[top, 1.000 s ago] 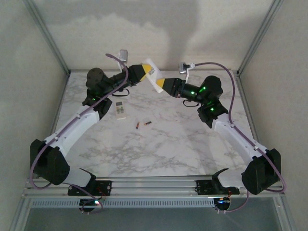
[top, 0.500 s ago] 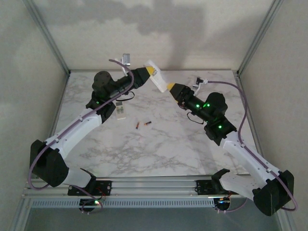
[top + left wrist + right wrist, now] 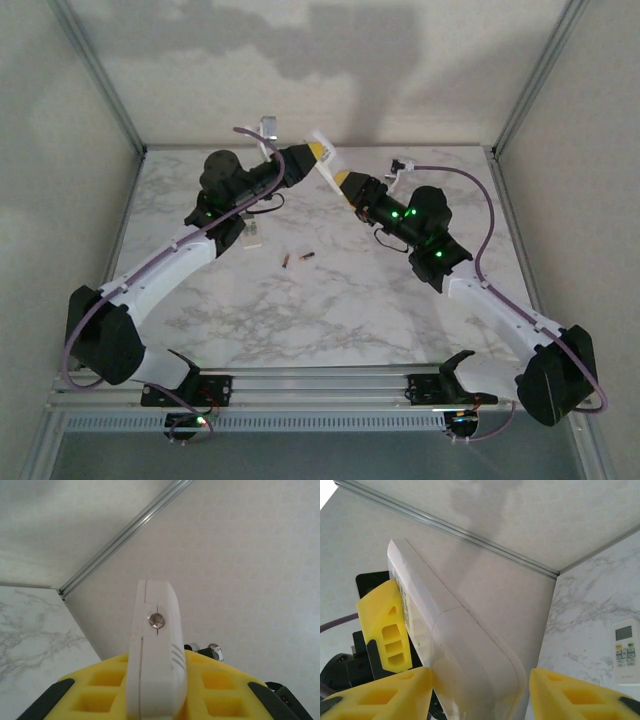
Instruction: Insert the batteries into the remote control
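Holding the remote control [image 3: 319,137] in the air above the back of the marble table [image 3: 380,300], the left gripper [image 3: 313,151] has its yellow pads clamped flat on the white body, which runs slantwise towards the right gripper [image 3: 343,178]. Seen from the left wrist, the handset stands edge-on between the fingers [image 3: 100,685], with a small clear emitter bulb [image 3: 156,621] set in its rounded end. From the right wrist, the right gripper's fingers straddle the opposite end: one pad [image 3: 395,690] lies against the casing, while the other [image 3: 580,695] stands just off it with a sliver of gap, so the jaws are not closed on it. A printed label [image 3: 409,611] runs along the remote's back beside the left gripper's finger, its writing too small to read. A smaller white remote [image 3: 625,650] with a grey display and buttons lies face up on the table. One battery [image 3: 287,261] and its twin [image 3: 307,256] lie near each other on the marble, well apart from both grippers.
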